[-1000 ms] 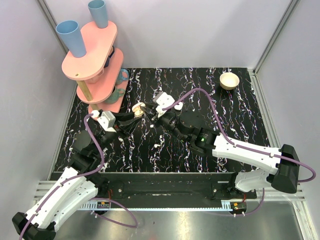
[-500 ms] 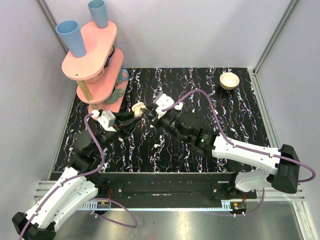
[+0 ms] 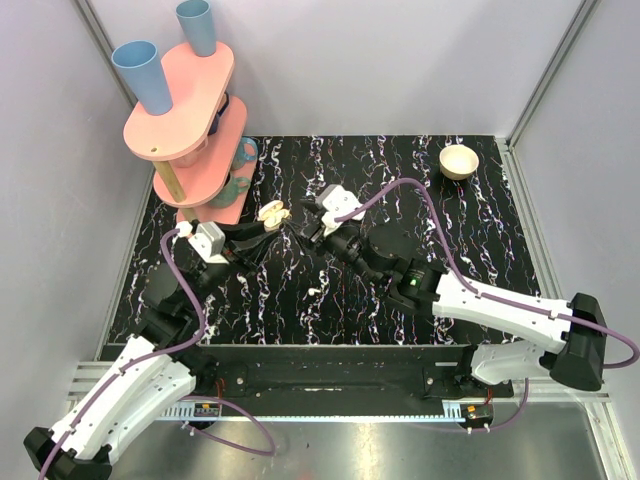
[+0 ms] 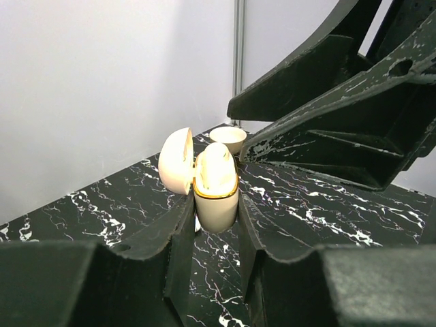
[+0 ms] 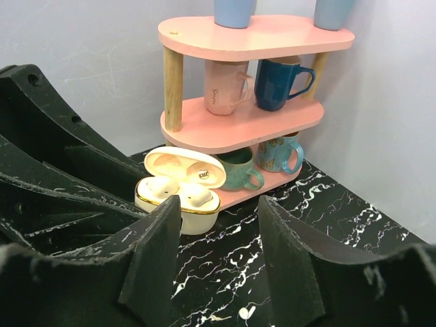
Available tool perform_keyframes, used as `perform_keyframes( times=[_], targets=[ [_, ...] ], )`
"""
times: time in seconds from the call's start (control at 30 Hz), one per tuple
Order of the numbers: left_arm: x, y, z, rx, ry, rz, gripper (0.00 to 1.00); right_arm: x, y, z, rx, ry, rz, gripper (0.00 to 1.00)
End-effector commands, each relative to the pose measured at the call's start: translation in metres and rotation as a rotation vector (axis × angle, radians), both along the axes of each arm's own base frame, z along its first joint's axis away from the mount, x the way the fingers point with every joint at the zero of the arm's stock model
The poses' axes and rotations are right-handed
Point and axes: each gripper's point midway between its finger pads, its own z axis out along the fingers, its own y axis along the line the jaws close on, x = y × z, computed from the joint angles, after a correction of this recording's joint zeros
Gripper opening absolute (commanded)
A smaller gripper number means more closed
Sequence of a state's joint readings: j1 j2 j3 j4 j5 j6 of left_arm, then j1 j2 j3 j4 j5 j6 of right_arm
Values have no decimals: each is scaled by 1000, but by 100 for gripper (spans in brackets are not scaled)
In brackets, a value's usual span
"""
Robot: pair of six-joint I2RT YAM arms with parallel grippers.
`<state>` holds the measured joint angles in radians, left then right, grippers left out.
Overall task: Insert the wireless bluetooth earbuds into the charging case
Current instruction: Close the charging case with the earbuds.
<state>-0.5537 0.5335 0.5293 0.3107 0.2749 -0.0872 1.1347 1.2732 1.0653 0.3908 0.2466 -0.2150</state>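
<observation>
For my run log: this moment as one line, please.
left gripper: shut on charging case | case lid: open | right gripper: open, empty

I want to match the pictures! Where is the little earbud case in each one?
Top external: charging case left of centre, near the pink shelf.
Left wrist: case at centre, gripped between pincer fingers.
Right wrist: case lower left, lid open.
Shared landmark: the black marbled table.

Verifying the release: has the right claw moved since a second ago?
Yes. The right claw has backed off to the right, away from the pink rack, widening its gap to the charging case.
</observation>
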Motion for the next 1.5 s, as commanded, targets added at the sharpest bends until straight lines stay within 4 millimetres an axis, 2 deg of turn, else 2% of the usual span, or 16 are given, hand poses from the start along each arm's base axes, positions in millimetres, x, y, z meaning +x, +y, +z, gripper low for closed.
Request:
perform_keyframes(
  times=[0.0,0.2,0.23,0.27,0.3,0.43,0.47,0.6,0.63,0.67,0.73,0.77,0.83,0.9,1.23,1.47],
  targets=[
    [-4,4,21,-50,-66,9,0,-4,-16,29,95,-18,-28,57],
    [-5,3,17,-34,-85,3,0,10,-42,59,199,0,-165,57],
    [-7,1,17,-28,-102,-11,0,12,-44,59,189,12,-177,57],
    [-9,0,16,-24,-113,-21,0,13,-43,59,187,29,-179,57],
    [-9,-2,15,-21,-130,-31,0,15,-42,69,196,37,-181,58],
    [-17,-14,10,15,-190,-112,0,18,-35,58,148,117,-160,60],
    [-19,-16,10,18,-199,-124,0,18,-36,66,174,145,-149,60],
    [-22,-26,4,31,-223,-174,0,24,-32,57,173,255,-90,61],
    [-23,-27,2,48,-245,-178,0,27,-33,49,154,292,-91,61],
    [-26,-29,3,49,-254,-186,0,34,-37,50,170,332,-96,61],
    [-28,-30,2,62,-274,-193,0,35,-30,32,110,405,-49,62],
    [-29,-32,1,64,-277,-199,0,35,-28,34,111,422,-35,62],
    [-32,-33,2,69,-291,-210,0,36,-19,15,38,471,-4,62],
    [-33,-35,3,72,-296,-220,0,34,-12,7,20,494,20,63],
    [-37,-41,2,93,-297,-254,0,34,-4,-12,-23,532,39,63],
    [-32,-39,1,95,-287,-225,0,31,-7,-21,-40,545,41,63]
  ],
)
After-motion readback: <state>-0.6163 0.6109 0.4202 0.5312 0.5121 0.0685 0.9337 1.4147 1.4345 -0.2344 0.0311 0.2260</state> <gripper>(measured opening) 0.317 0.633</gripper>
